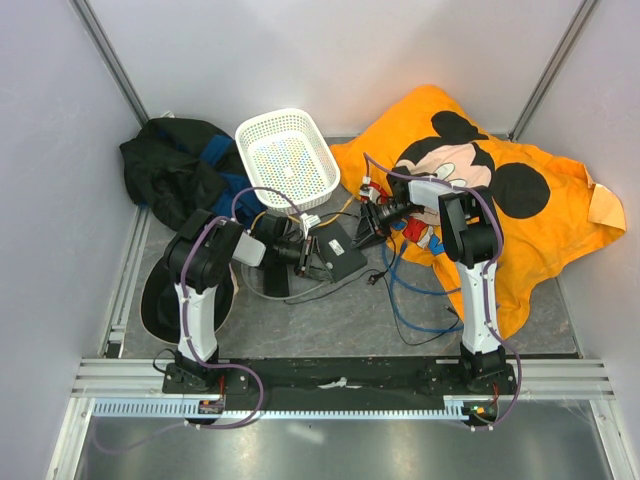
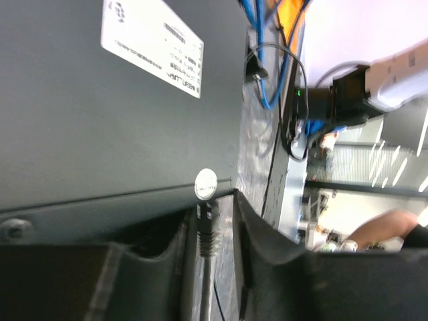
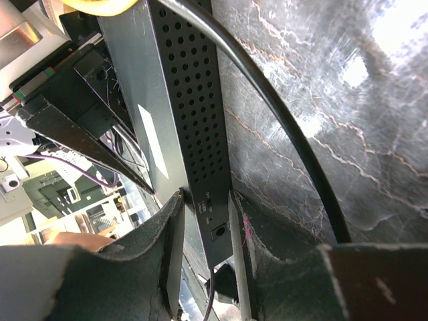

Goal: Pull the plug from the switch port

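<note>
**Two arms flank a plugged-in switch box**

On the grey marbled tabletop (image 1: 330,320), the left tool (image 2: 212,210) stands partly open. Its fingers (image 2: 251,231) straddle a dark cable plug (image 2: 208,231) with slim gaps either side, gripping nothing. The plug sits in the switch port (image 2: 207,199), in the edge of a flat black rectangular box (image 2: 100,120) bearing a white label (image 2: 152,43). The right tool (image 3: 205,200) straddles the box's perforated opposite end. A white plastic basket (image 1: 285,150) and an orange Mickey Mouse cloth (image 1: 520,230) lie behind.
</note>
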Robot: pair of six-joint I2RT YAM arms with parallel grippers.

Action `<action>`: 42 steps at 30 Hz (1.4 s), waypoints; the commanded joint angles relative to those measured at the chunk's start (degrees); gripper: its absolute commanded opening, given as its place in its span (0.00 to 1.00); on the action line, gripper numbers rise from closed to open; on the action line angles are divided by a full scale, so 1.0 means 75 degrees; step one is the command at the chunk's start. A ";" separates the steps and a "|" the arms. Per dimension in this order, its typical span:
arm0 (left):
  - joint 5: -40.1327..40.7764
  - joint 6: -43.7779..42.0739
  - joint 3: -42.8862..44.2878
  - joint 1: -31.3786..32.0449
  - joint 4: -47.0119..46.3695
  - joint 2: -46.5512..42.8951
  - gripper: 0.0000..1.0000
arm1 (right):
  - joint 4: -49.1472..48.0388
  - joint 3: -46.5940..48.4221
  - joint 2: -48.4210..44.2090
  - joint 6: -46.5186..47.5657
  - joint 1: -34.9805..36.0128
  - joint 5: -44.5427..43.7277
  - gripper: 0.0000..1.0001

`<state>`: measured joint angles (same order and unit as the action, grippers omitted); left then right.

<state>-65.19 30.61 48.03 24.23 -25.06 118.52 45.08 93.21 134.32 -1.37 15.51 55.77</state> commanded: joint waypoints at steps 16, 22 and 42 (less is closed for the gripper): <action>0.0864 -0.0589 0.0006 0.0227 0.1583 0.0685 0.18 | 0.0259 -0.0521 0.1168 0.0674 0.0546 -0.2420 0.41; 0.0828 -0.0659 0.0065 0.0227 0.1537 0.0815 0.02 | 0.0294 -0.0463 0.1145 0.0745 0.0557 -0.2444 0.41; 0.0887 -0.0695 0.0521 0.0227 0.2005 0.1072 0.02 | -0.2845 -0.2431 -0.2839 0.0815 0.1073 -0.3287 0.35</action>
<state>-68.38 25.61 52.36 25.54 -18.70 121.36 28.51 78.70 112.99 5.78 22.44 33.32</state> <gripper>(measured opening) 0.064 0.377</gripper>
